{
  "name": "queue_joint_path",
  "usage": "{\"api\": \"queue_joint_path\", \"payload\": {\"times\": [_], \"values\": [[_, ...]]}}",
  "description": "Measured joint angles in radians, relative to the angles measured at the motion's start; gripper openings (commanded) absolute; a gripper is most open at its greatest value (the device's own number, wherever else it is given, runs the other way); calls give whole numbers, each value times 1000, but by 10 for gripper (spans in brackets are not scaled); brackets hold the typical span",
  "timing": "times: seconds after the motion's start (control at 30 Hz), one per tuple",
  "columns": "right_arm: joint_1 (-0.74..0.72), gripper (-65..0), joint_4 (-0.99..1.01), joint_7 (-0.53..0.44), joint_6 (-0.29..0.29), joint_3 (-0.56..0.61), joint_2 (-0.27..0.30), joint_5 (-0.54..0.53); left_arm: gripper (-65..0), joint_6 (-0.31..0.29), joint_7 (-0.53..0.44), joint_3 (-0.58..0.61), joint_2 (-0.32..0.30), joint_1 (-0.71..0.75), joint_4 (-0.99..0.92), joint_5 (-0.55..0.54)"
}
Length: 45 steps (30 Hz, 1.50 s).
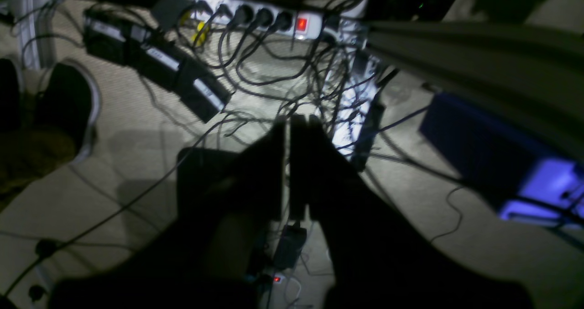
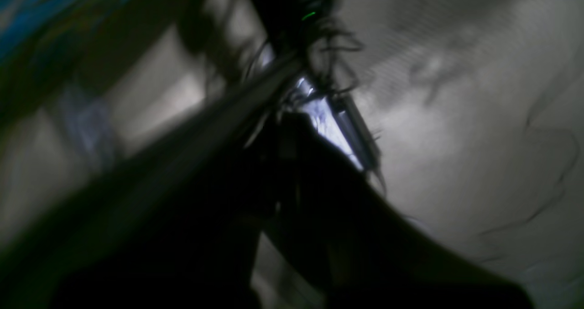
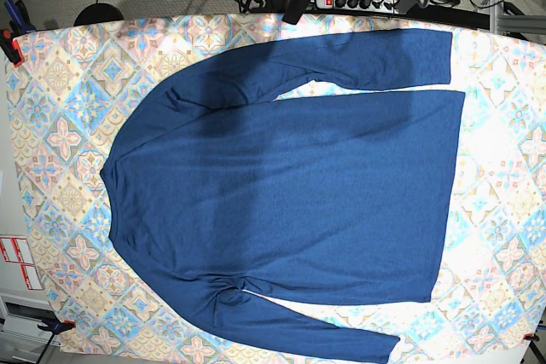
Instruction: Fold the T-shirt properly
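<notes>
The T-shirt, dark navy with long sleeves, lies spread flat on the pastel tablecloth. Its collar points left and its hem right. One sleeve runs along the far side, the other along the near edge. No gripper reaches over the shirt in the base view. In the left wrist view my left gripper hangs above the floor, its dark fingers pressed together and empty. My right gripper is a dark, blurred shape off the table, shut, with nothing held.
Below the left gripper the floor holds a white power strip, tangled cables, black power bricks, a shoe and a blue box. Clamps pin the tablecloth's corners.
</notes>
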<state>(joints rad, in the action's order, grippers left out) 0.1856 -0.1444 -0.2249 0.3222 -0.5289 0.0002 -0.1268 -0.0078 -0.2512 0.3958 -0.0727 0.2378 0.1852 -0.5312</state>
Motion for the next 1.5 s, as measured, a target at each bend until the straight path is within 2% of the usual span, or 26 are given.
{"api": "queue_joint_path", "payload": {"times": [0.07,0.13,0.33,0.5,0.73,0.9,1.13,1.33,1.4,1.5], "values": [[-3,-648,-9,-29,-6,-40,13,-71,-650,0,0,-1,0,4,0,-1],[-15,-648,-16,-36,-5,-26,25,-62,-650,0,2,-1,0,15,0,-1],[-17,-648,-19,-42,6,104,8,-60,-650,0,2,-1,0,19,-1,-1],[-3,-648,-8,-28,-2,180,39,-58,-650,0,0,-1,0,15,0,-1],[-23,-648,-49,-38,3,2,39,-60,-650,0,5,-1,0,20,0,-1],[-19,-648,-72,-39,0,14,39,-61,-650,0,42,-1,0,20,0,-1],[-19,-648,-83,-85,3,14,38,-61,-650,0,41,-1,0,19,0,-1],[-38,-648,-84,-77,0,16,44,-61,-650,0,41,-1,0,19,0,-1],[-44,-648,-95,-27,6,9,44,-85,-650,0,41,-1,0,20,0,-1],[-39,-648,-127,143,3,-1,45,-183,-650,0,41,-1,-1,20,0,-1]]}}
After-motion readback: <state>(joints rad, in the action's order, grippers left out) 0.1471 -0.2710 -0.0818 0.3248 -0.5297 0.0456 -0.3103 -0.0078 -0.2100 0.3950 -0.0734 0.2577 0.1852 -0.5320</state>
